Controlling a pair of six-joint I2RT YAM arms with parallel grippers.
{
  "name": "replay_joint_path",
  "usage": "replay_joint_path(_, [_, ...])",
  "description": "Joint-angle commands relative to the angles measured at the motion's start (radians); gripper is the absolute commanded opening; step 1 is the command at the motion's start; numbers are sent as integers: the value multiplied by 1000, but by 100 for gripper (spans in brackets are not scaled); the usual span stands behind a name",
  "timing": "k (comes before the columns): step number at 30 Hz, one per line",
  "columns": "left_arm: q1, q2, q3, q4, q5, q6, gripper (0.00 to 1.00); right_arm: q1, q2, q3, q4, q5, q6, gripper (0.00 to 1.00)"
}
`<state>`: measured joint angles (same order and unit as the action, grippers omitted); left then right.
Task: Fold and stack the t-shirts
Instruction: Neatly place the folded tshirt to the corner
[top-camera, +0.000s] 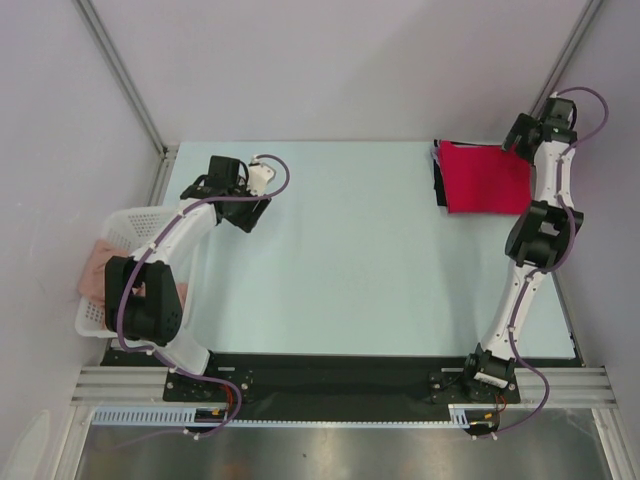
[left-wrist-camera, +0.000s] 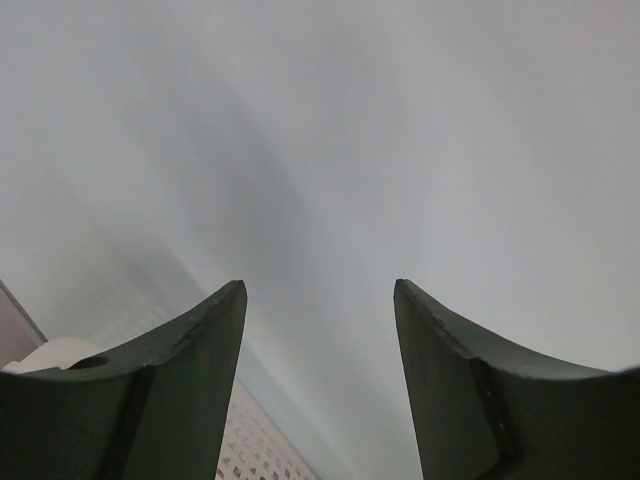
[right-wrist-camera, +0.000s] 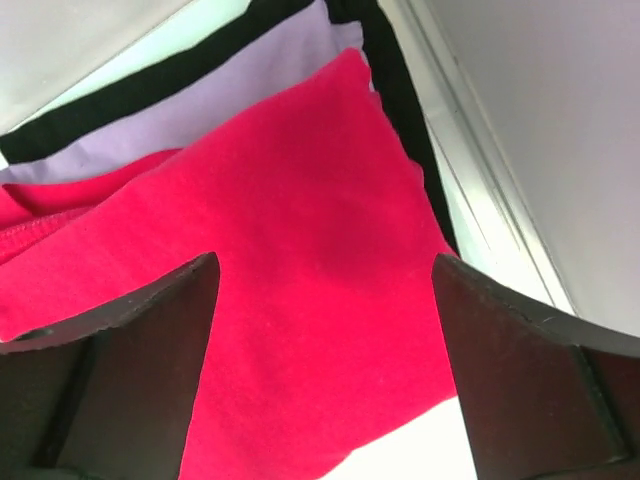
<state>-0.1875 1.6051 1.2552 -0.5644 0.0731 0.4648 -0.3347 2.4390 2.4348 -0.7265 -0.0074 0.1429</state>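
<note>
No writing, brand, number or sign can be read in any view; the crimson t-shirt (top-camera: 487, 178) at the far right shows only plain cloth on its upper face; any marking on the white basket (top-camera: 128, 217) at the left is too small to tell.

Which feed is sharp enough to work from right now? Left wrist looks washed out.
Top external: evenly lit, sharp, shadows soft, red t-shirt clear. Left wrist: featureless pale blur beyond the open left pincer; only a sliver of basket mesh reads. Right wrist: the red t-shirt fills the view, slightly soft; right pincer a dark silhouette.
</note>
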Motion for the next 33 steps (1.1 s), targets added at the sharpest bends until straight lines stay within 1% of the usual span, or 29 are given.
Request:
replay_joint_path(1, [8,-1,-4,9,2,17,66,23,-63,-8,53,73,-25,93])
replay_joint_path(2, [7,1,-4,9,-1,20,66,43,-96,-23,64,116,-52,93])
replay_joint_path(5, [6,3,-5,9,-2,20,66,95,-168,-118,97,167,-78,96])
replay_joint_path(9, [6,-5,-14,11,1,24,66,163,-256,-294,168,110,-97,98])
replay_joint_path(11, [7,-8,-19,11,-2,24,67,200,-285,-330,180,113,-101,100])
replay_joint_path(12, [8,-19,-28,9,2,29,67,233,-314,-351,176,115,-97,100])
replay_joint_path(14, [6,-31,-37,1,22,35,67,258,-368,-448,182,95,-57,100])
replay_joint_path(15, [8,-39,-49,-2,36,38,68,284,-400,-504,205,86,-42,100])
replay_joint_path(16, [7,-60,-59,-12,53,47,68,295,-491,-566,275,60,-11,100])
replay_joint_path(17, [6,-77,-68,-17,88,52,68,309,-535,-717,315,49,0,100])
replay_joint_path(18, [6,-92,-97,-17,102,67,69,319,-588,-785,355,43,12,100])
replay_joint_path(19, [6,-123,-111,-17,117,75,70,332,-677,-863,428,32,41,100])
replay_joint_path(20, [8,-138,-128,-20,141,83,73,359,-727,-987,459,32,52,100])
replay_joint_path(21, [8,-151,-161,-20,151,95,73,370,-767,-1057,487,37,67,100])
replay_joint_path(22, [11,-180,-181,-15,157,98,73,390,-846,-1113,533,37,78,100])
replay_joint_path(23, [11,-194,-201,-12,162,97,73,399,-885,-1164,548,47,104,100])
replay_joint_path(24, [13,-210,-242,0,168,97,74,405,-918,-1271,561,50,118,100])
replay_joint_path(25, [16,-227,-263,7,168,94,75,411,-958,-1319,590,52,127,100])
replay_joint_path(26, [14,-261,-287,20,168,87,79,421,-1024,-1374,601,53,136,100])
replay_joint_path(27, [16,-276,-331,47,156,71,80,425,-1061,-1457,610,53,147,100])
replay_joint_path(29, [16,-306,-370,63,140,48,81,447,-1150,-1534,615,69,150,100])
replay_joint_path(30, [16,-326,-401,78,131,26,100,456,-1179,-1563,605,82,167,100])
replay_joint_path(32, [17,-346,-436,92,100,3,100,480,-1242,-1649,585,115,172,100])
replay_joint_path(33, [16,-368,-483,119,94,-8,100,511,-1306,-1683,585,132,167,100])
